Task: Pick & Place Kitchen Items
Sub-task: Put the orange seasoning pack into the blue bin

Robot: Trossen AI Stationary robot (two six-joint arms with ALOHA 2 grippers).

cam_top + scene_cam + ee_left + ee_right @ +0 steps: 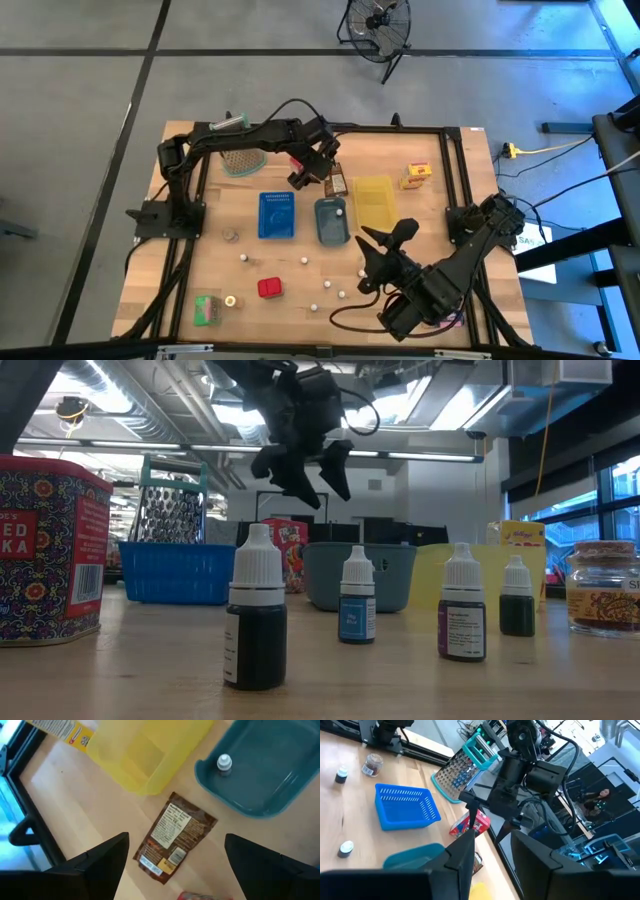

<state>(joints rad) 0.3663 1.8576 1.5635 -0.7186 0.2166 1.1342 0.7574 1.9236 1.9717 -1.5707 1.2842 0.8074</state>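
A flat, slotted blue plastic tray (276,215) sits near the middle of the light wooden table (190,270). Just beside it, on the side away from the table's left edge, lies a grey-blue plastic tray (331,222), and beyond that a translucent yellow plastic tray (375,200). Behind the blue tray, toward the table's far edge, a green-rimmed metal box grater (243,160) rests. Well beyond the far edge, a black floor fan (377,22) stands on the grey floor.

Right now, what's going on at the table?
The left gripper hangs open above the brown packet, which lies flat on the table beside the yellow tray and grey-blue tray. One small white-capped bottle sits in the grey-blue tray. The right gripper waits near the front, holding nothing.
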